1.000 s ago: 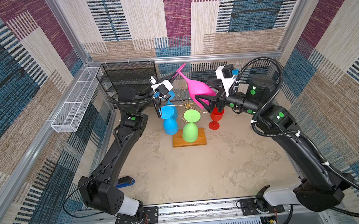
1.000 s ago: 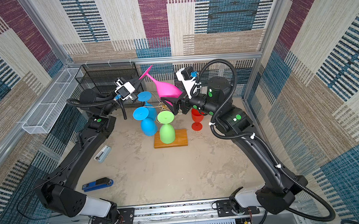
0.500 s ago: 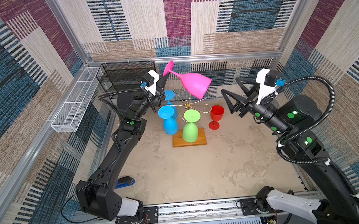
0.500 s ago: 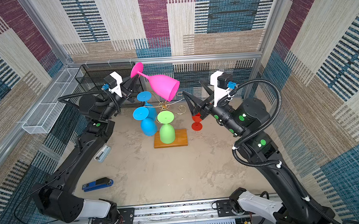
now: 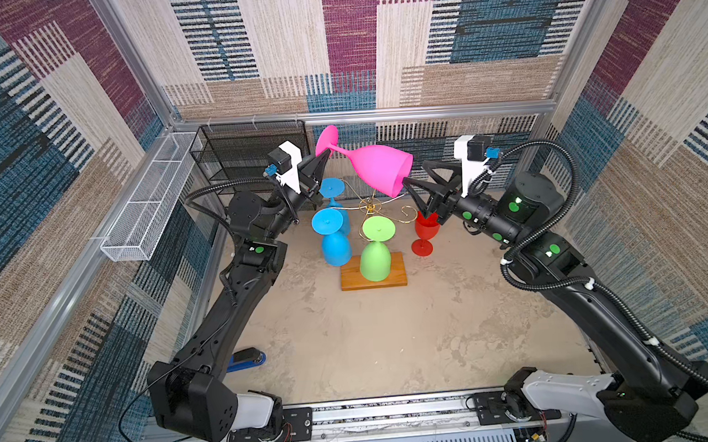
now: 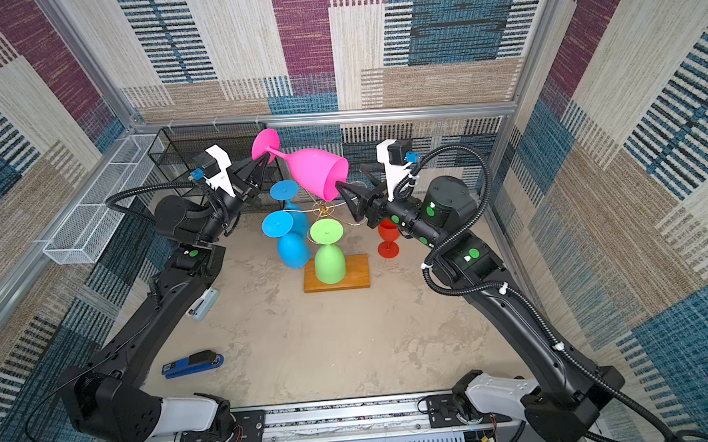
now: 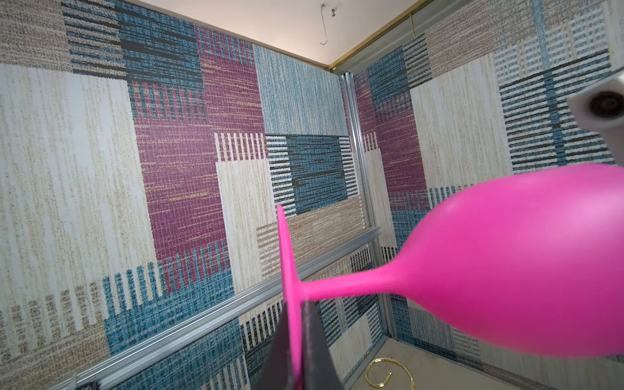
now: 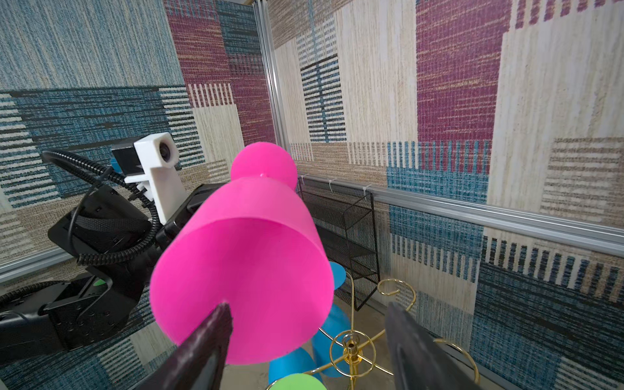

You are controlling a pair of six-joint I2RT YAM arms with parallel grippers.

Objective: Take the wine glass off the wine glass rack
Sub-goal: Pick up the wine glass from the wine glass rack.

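Observation:
A pink wine glass [image 5: 378, 166] [image 6: 316, 174] lies nearly level in the air above the wine glass rack, clear of its arms. My left gripper [image 5: 326, 155] [image 7: 297, 307] is shut on the thin edge of its foot disc. My right gripper [image 5: 414, 173] [image 8: 309, 309] is open at the bowl's mouth [image 8: 243, 263]. One finger lies across the mouth and the other stands outside the rim. The rack is gold wire [image 5: 370, 206] [image 8: 351, 347] on an orange-brown wooden base [image 5: 396, 269]. Two blue glasses [image 5: 335, 248] and a green one [image 5: 375, 260] hang on it upside down.
A red glass [image 5: 425, 230] stands upright on the table to the right of the rack, under my right wrist. A black mesh shelf unit [image 5: 249, 152] is at the back left, with a white wire basket [image 5: 148, 216] on the left wall. A blue stapler [image 6: 193, 363] lies front left.
The left gripper tipped the pink glass closer to level. The right arm drew back to the right, then came in again to the bowl's mouth.

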